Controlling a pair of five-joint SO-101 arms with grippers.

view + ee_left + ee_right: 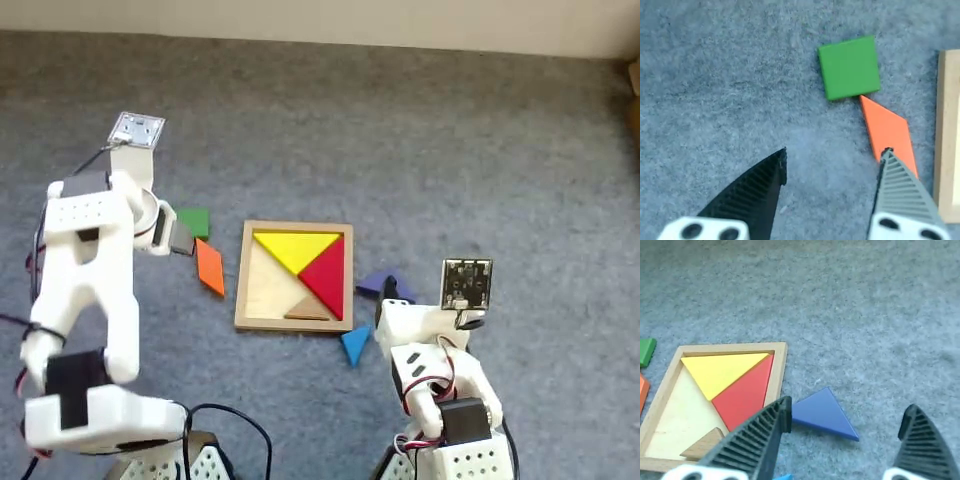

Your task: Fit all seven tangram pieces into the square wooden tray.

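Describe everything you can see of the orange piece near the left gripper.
The orange piece is a smooth parallelogram, apparently painted wood, lying flat on the grey carpet just outside the wooden tray. One pointed corner meets a corner of the green square. The open left gripper hovers by it, one fingertip overlapping its other end; contact cannot be judged.

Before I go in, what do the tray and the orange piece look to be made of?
Tray: pale unpainted wood, judging by its light tan rim. Orange piece: likely painted wood, smooth matte finish; the flat colour hides grain, so plastic is possible.
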